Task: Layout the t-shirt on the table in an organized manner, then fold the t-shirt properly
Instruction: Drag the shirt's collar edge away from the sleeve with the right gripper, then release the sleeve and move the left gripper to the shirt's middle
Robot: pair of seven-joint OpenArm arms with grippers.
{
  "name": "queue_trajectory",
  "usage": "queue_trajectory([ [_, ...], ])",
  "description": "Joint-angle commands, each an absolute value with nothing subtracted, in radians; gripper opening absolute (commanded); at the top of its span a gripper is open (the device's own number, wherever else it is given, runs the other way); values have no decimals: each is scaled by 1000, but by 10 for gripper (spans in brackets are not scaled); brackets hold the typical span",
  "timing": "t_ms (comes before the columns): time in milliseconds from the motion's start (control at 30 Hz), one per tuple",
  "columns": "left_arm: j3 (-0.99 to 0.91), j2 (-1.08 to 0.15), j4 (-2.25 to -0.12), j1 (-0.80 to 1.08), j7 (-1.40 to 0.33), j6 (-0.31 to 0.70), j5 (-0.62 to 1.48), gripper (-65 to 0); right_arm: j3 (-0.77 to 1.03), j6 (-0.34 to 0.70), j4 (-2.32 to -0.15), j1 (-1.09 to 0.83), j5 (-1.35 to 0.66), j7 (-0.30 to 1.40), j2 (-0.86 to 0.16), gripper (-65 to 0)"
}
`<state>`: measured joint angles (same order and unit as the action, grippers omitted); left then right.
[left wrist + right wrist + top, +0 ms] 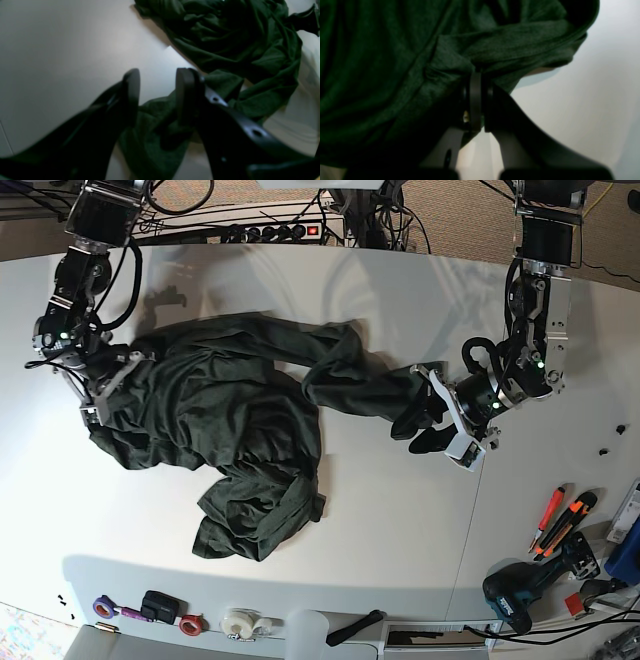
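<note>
The dark green t-shirt (220, 410) lies crumpled on the white table (400, 530), with one sleeve stretched toward the right. In the base view my right gripper (100, 402) sits at the shirt's left edge. Its wrist view shows the right gripper (476, 75) shut on a fold of the t-shirt (395, 62). My left gripper (420, 430) is raised near the tip of the stretched part. In the left wrist view the left gripper (157, 82) is open, its fingers (131, 92) empty and well above the t-shirt (237, 45) on the table.
Tape rolls (240, 620) and small items line the table's front edge. A drill (520, 592) and orange cutters (562, 520) lie at the front right. A power strip (270, 228) and cables run along the back edge. A thin seam (470, 520) crosses the tabletop.
</note>
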<state>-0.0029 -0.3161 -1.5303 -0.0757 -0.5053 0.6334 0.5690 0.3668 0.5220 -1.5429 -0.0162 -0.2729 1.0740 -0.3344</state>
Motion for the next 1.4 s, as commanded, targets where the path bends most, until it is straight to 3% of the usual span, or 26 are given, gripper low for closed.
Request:
queue_trajectory([
  [0,-9,-324,-1547,-94,-482,641,584,-405,376,522,-1558,-3,-270,1070,-367,-650],
  [367,-9,-324,-1547,-94,-482,641,584,-405,506,486,-1558,-2,-289,1044,-443,-650],
  [500,-9,-324,-1547,-94,-479,641,584,-405,637,496,-1558,-3,-464,1098,-443,-650],
  [733,-9,-324,-1547,-94,-479,641,585,-405,830,603,-1558,-3,-830,1388,-443,-650],
  [833,-9,-324,-1547,-94,-479,641,585,-405,902,624,-1558,-14,-900,1396,-444,-650],
  [1100,-9,-324,-1547,-94,-479,641,585,-405,1048,657,-1557,-118,-887,1396,-446,-650],
  [1333,-9,-324,-1547,-94,-505,656,618,-405,1058,658,-1557,-138,-805,1319,-446,-650],
  [1367,-9,-324,-1547,-94,-511,657,629,-405,1052,658,-1557,-138,-811,1318,-446,-624],
])
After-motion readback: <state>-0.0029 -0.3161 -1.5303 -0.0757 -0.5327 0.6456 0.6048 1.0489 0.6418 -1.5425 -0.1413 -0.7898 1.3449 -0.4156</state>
